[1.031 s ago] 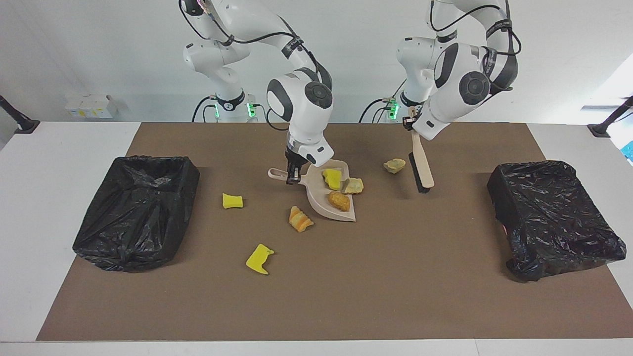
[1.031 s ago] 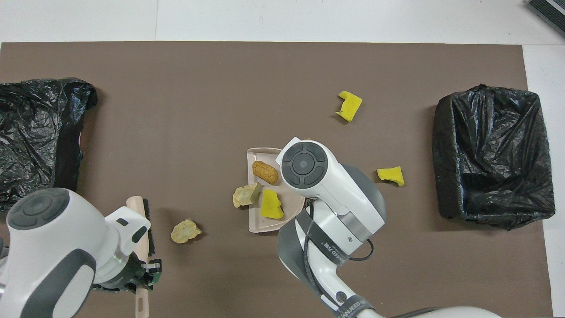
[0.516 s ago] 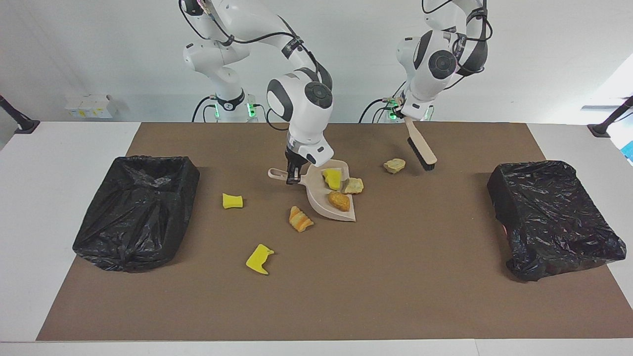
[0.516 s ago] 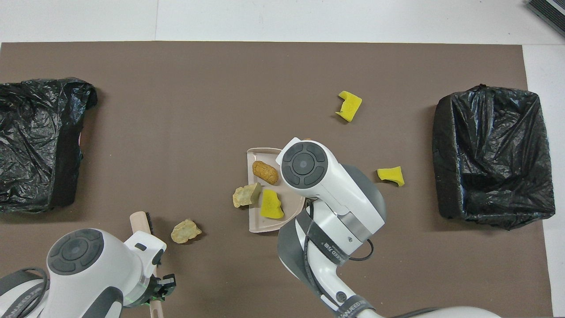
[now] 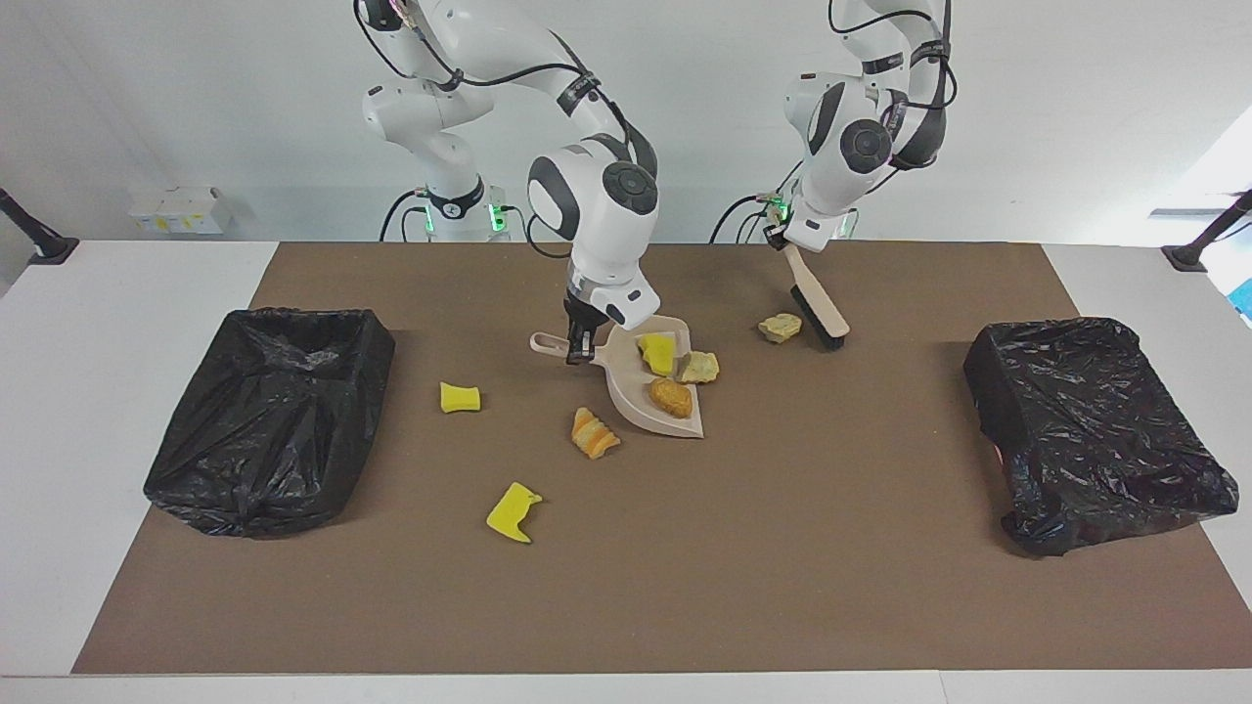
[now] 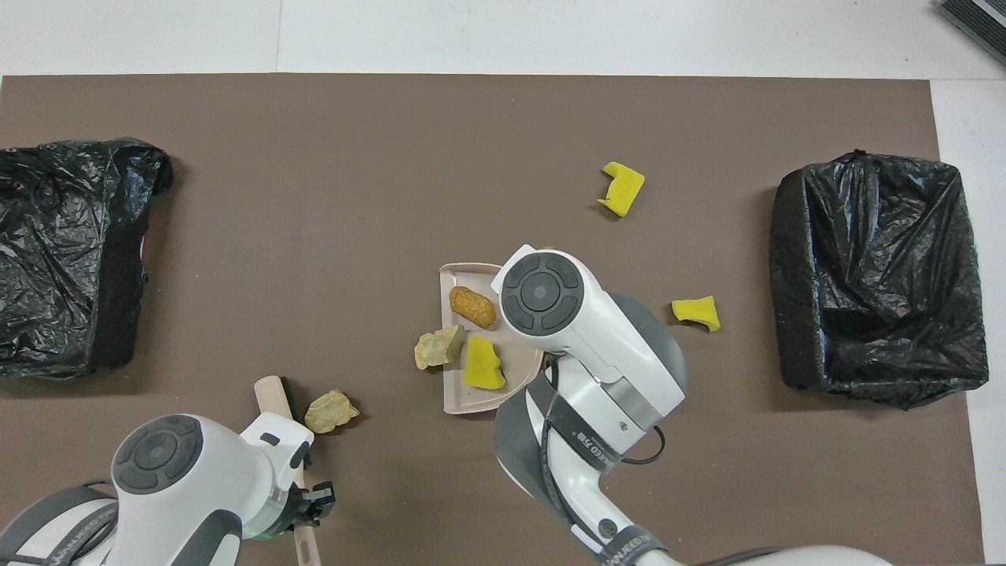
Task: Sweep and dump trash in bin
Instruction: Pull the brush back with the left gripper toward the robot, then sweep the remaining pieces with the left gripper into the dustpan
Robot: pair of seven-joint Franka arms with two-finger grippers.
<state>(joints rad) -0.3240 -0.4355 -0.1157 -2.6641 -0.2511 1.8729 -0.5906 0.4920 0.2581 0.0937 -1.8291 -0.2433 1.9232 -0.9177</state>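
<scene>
My two arms are glossy white shells, rounded and thick, broken at each joint by dark grey bands and round dark grey caps with a ring moulded into them. Black cables loop loosely along my upper links, strapped down by black bands with pale lettering. A green light glows at each base, where black rings sit under white collars. My wrists end in white blocks, and the fingers below them are black. One forearm carries a grey strap with printed white letters
</scene>
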